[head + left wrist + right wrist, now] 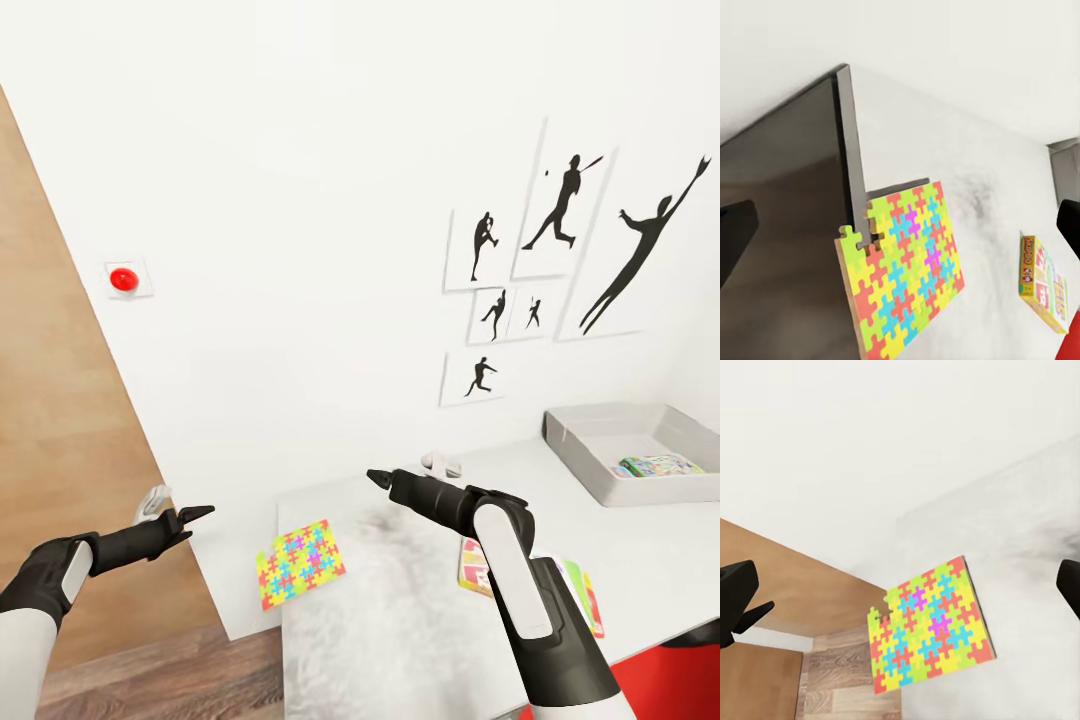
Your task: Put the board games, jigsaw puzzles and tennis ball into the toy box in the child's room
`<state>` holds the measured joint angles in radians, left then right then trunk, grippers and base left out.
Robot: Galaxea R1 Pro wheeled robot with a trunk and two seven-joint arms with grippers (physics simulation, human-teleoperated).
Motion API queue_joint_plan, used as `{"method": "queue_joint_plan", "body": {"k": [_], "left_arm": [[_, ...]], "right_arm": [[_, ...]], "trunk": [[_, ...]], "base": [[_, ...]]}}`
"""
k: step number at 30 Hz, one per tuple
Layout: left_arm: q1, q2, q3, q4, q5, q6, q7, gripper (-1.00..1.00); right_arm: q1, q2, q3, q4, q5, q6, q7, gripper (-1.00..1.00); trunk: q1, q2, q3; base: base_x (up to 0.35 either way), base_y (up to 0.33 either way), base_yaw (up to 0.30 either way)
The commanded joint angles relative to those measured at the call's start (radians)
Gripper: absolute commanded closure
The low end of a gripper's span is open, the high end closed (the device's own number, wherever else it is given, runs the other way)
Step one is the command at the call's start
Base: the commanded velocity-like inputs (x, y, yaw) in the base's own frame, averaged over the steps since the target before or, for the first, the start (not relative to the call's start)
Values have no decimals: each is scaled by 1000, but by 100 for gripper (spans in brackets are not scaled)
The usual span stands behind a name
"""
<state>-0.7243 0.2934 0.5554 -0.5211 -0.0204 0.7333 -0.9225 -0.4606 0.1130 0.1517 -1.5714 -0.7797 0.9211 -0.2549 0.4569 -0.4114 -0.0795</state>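
A multicoloured jigsaw puzzle [300,563] [904,270] [930,626] lies on the table [400,620], overhanging its left edge. My left gripper [195,515] hovers open off that edge, left of the puzzle. Open as well, my right gripper [380,480] hangs over the table, above and right of the puzzle. A yellow, green and red board game [472,568] [1046,281] lies partly hidden under my right forearm. At the far right stands the grey toy box [600,440] with another board game [655,465] inside. The tennis ball and the bed are out of view.
A white wall with black baseball silhouettes [560,250] backs the table. A small white object [440,463] lies near the wall. Wood floor [160,680] shows left of the table. Something red [650,680] sits at the table's near right.
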Motion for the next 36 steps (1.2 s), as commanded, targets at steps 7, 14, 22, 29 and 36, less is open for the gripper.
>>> {"method": "queue_joint_plan", "body": {"k": [7, 14, 22, 29, 36], "left_arm": [[-1, 2, 6, 0, -1, 12, -8, -100], [-1, 3, 6, 0, -1, 12, -9, -100], [-1, 3, 5, 0, -2, 15, -9, -100], [-1, 2, 5, 1, -2, 14, -9, -100], [-1, 0, 5, 1, -3, 14, -9, -100]], "right_arm": [[-1, 1, 0, -1, -10, 2, -10, -100], [-1, 2, 2, -1, -10, 2, -10, -100], [-1, 6, 13, -7, -12, 31, -9, -100], [-1, 9, 16, -27, -15, 97, -7, -100], [-1, 1, 52, -34, -150, 122, 13, -100]], "trunk": [[28, -52, -24], [54, -101, -46], [85, -157, -71], [112, -206, -93], [139, -255, -115]], "base": [[0, 0, 0], [0, 0, 0], [0, 0, 0], [0, 0, 0], [0, 0, 0]]}}
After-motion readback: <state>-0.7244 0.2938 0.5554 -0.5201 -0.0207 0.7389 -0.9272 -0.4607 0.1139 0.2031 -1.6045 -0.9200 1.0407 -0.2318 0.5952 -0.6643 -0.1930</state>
